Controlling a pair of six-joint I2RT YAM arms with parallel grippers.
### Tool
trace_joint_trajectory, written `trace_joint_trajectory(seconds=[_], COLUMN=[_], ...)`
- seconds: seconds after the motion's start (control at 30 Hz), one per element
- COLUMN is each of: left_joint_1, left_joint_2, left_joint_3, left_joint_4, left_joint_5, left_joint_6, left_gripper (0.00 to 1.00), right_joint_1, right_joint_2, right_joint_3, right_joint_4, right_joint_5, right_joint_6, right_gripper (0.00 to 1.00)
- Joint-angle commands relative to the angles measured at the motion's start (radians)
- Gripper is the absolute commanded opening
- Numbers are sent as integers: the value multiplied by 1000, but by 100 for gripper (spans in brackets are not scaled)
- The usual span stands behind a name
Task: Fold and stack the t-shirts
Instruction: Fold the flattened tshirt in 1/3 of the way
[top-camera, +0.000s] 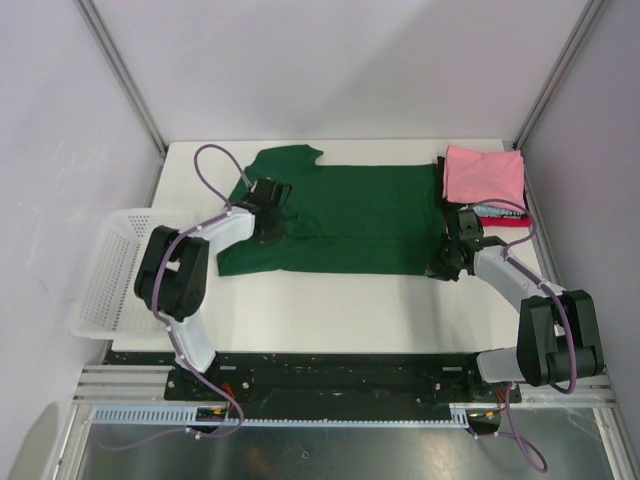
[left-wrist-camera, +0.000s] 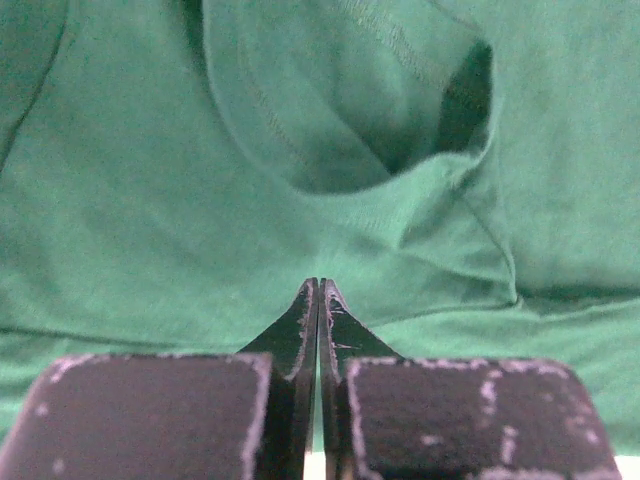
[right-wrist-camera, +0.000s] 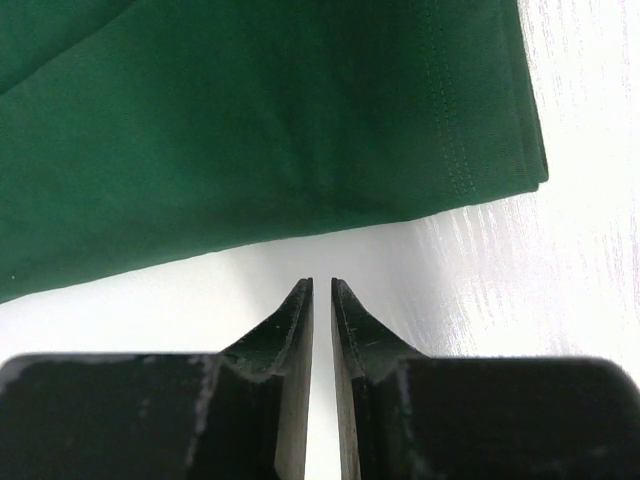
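Left claw (left-wrist-camera: 319, 286) closed at green shirt (top-camera: 352, 215), right claw (right-wrist-camera: 321, 284) barely parted above white table (right-wrist-camera: 520, 300).

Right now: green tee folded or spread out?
Partly folded. The green tee lies flat across the table, one sleeve and the folded-in sleeve's opening showing, unlike the compactly folded pink shirt.

Matt green cloth shirt (top-camera: 350, 215), glossy table (top-camera: 330, 300)

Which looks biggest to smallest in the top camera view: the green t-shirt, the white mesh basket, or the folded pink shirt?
1. green t-shirt
2. white mesh basket, even though it is partly hidden
3. folded pink shirt
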Motion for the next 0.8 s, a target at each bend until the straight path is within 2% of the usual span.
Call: trace_joint_trajectory(seconds=[0.0, 0.17, 0.23, 0.5, 0.6, 0.77], left_joint_1=[7, 17, 19, 21, 21, 20], left_joint_2=[76, 181, 217, 367, 376, 300], left_joint_3=[112, 240, 293, 493, 520, 492], left_joint_4=[28, 29, 29, 28, 28, 33], left_joint_5=[-34, -6, 8, 190, 226, 213], left_joint_6=[-14, 8, 21, 92, 106, 121], left_gripper=[0, 3, 7, 39, 46, 51], right_joint_1=[5, 1, -2, -8, -10, -11], right_joint_2=[2, 4, 3, 0, -3, -13], right_joint_3=[38, 38, 38, 38, 38, 38], right_joint_4=[19, 21, 20, 17, 14, 18], right_joint_5=[21, 17, 17, 14, 14, 15], right_joint_6=[-5, -8, -11, -16, -19, -19], right_gripper=[17, 17, 17, 17, 17, 17])
